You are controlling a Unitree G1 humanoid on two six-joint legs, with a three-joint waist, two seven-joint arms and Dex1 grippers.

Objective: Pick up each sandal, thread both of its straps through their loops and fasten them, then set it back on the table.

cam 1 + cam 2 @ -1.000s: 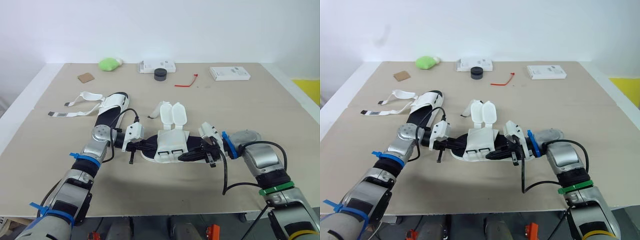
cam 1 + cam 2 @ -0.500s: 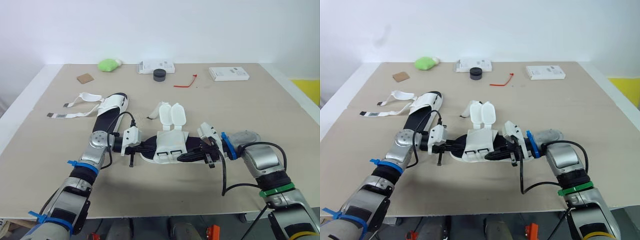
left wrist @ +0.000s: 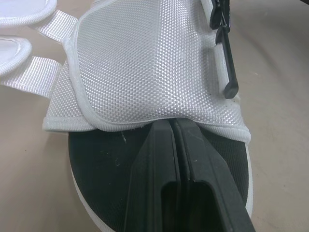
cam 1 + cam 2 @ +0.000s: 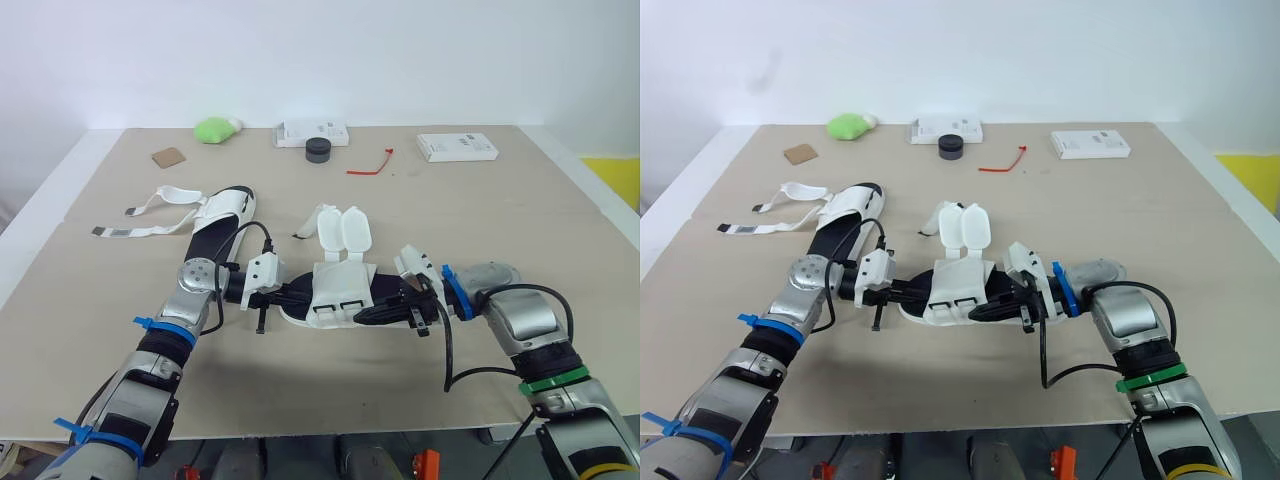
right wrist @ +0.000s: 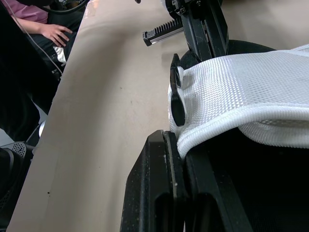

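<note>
White mesh sandal with a black sole (image 4: 335, 295) is lying on the beige table (image 4: 520, 230), front and middle, with both its padded white straps (image 4: 345, 228) flopped open toward the far side. Left gripper (image 4: 298, 296) comes in at the sandal's left end. Its fingers (image 3: 159, 159) are squeezed together, tips right at the rim of the mesh upper over the sole, and I can't tell if they've actually caught any fabric. Right gripper (image 4: 370, 312) is at the other end, clenched on the mesh edge, which dips in between its two fingers. The second white sandal (image 4: 225, 212) sits further left, well apart, thin straps (image 4: 150, 215) trailing loose across the table.
</note>
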